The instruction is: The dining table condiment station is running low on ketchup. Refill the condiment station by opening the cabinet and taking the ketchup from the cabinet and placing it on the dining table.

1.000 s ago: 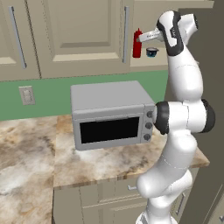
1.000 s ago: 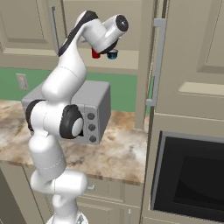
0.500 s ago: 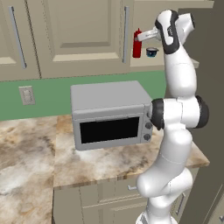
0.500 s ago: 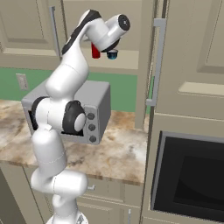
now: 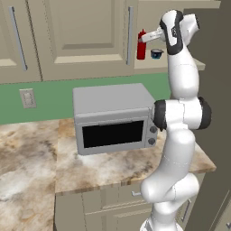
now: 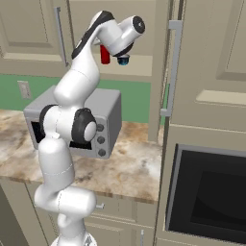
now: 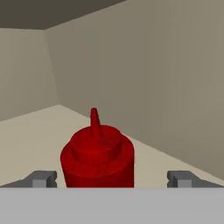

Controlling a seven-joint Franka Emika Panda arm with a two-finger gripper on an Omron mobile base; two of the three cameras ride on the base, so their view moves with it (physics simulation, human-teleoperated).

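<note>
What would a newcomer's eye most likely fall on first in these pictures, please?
Probably the ketchup, a bright red bottle standing upright on the pale shelf of the open cabinet, centred between the wide-open fingertips of the gripper. Next comes the tall white arm reaching up to that shelf, with the grey microwave on the marbled counter below it.

Even, soft rendered light, moderately bright, with no glare. The microwave (image 5: 113, 119) casts faint shading on the marbled worktop (image 5: 131, 164). The hand view is dimmer toward its upper left; everything looks sharp.
</note>
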